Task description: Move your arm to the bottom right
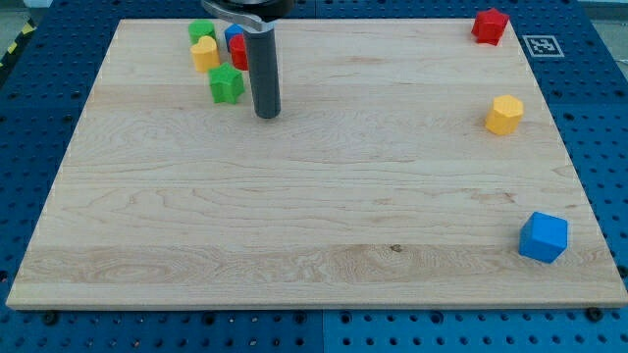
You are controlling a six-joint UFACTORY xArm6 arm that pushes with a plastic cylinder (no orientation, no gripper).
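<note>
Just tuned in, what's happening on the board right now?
My tip rests on the wooden board near the view's top left, just right of a green star-shaped block. Behind it cluster a yellow block, a green block, a blue block and a red block. Along the right edge sit a red block, a yellow hexagonal block and a blue cube. The bottom right corner lies far off.

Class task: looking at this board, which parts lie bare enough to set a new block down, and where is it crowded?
Bare: the whole middle and bottom left, between my tip and the blue block. Crowded: the top-left cluster around the green star block.
</note>
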